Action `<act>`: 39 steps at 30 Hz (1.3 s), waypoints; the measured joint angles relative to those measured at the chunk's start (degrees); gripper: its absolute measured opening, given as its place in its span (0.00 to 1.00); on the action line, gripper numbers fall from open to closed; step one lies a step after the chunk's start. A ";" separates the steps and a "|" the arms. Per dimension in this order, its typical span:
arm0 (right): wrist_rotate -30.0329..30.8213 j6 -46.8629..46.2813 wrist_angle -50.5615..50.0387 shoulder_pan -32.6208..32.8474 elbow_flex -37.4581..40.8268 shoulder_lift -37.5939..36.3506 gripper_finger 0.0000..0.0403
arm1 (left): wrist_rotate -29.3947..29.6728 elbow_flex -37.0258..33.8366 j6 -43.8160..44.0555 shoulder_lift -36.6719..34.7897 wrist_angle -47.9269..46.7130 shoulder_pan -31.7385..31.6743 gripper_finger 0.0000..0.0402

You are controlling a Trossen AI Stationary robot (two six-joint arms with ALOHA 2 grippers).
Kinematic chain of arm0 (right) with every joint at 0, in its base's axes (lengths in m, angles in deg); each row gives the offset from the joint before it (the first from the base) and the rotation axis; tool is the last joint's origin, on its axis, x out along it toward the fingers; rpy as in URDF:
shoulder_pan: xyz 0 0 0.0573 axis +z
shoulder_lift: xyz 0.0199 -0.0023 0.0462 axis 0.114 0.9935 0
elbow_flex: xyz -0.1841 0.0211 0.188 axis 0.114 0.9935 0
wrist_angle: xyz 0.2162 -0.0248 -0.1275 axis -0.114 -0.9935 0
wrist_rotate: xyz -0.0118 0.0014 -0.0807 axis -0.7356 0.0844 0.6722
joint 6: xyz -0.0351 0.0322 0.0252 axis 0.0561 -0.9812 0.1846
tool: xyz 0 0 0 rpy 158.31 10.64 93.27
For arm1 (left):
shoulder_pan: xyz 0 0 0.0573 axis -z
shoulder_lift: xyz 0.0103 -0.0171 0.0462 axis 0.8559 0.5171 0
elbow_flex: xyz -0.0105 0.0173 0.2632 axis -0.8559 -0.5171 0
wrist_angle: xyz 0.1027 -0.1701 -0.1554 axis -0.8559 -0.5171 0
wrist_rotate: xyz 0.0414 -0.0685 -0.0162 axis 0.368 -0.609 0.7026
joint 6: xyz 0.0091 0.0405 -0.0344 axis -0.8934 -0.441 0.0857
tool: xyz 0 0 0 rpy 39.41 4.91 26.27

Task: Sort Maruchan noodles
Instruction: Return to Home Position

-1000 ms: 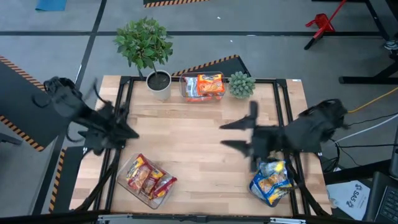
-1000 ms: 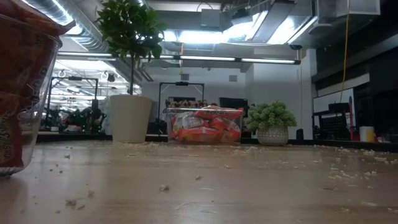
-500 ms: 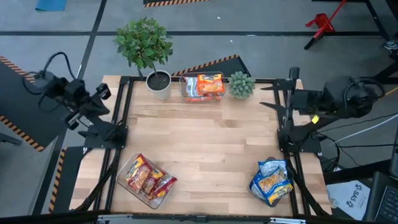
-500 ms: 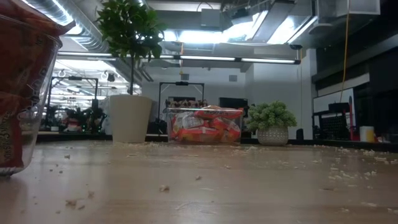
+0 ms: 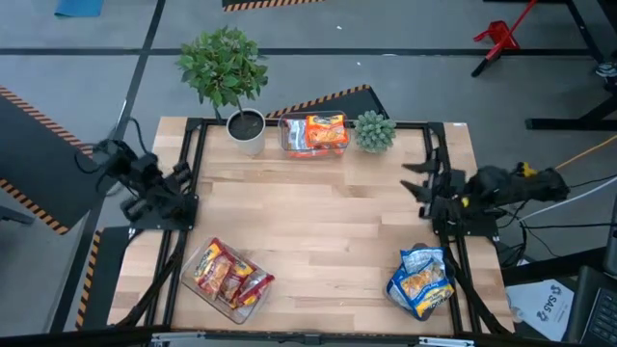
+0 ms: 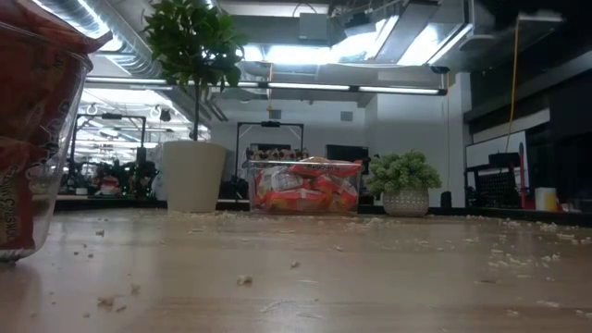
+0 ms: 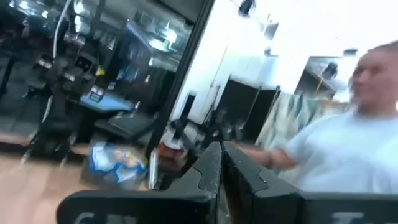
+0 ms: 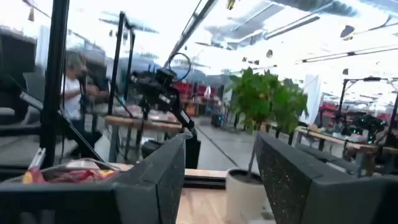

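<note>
Left gripper (image 7: 221, 149) sits just off the table's (image 5: 308, 222) left edge, approx. mid-depth, fingers pressed together w/ nothing betw. them. Front-left on the table, a clear tub (image 6: 51, 176) holds the red Maruchan packets (image 5: 227, 278), heaped inside. Along the rear edge, left to right: a leafy plant (image 5: 224, 67) in a white pot, then a second clear tub (image 5: 290, 138) w/ orange packets (image 5: 326, 130) in it, then a small green plant (image 5: 374, 130) just beside that tub. Centre of the table is bare wood w/ crumbs (image 6: 242, 278) scattered over it. Right gripper (image 5: 415, 178) is at the right edge, mid-depth, jaws partly open, empty. Front-right, near the corner, the blue-and-white packets (image 5: 421, 281) lie piled; what's under them can't be made out. Left wrist view also catches a person (image 7: 348, 149) in a pale top, in the room beyond.
</note>
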 joint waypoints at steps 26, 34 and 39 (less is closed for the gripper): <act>5.44 -3.01 -9.35 -0.55 19.90 -15.96 0.45 | -4.68 -32.21 -2.96 0.04 33.83 -2.13 0.02; 4.04 -2.68 -12.90 -0.55 19.88 -15.44 0.45 | -5.09 -32.21 -9.69 0.02 27.37 -8.68 0.02; 4.01 2.28 -13.01 -0.55 19.88 -15.46 0.45 | -4.61 -32.21 -4.16 0.30 24.28 -10.79 0.02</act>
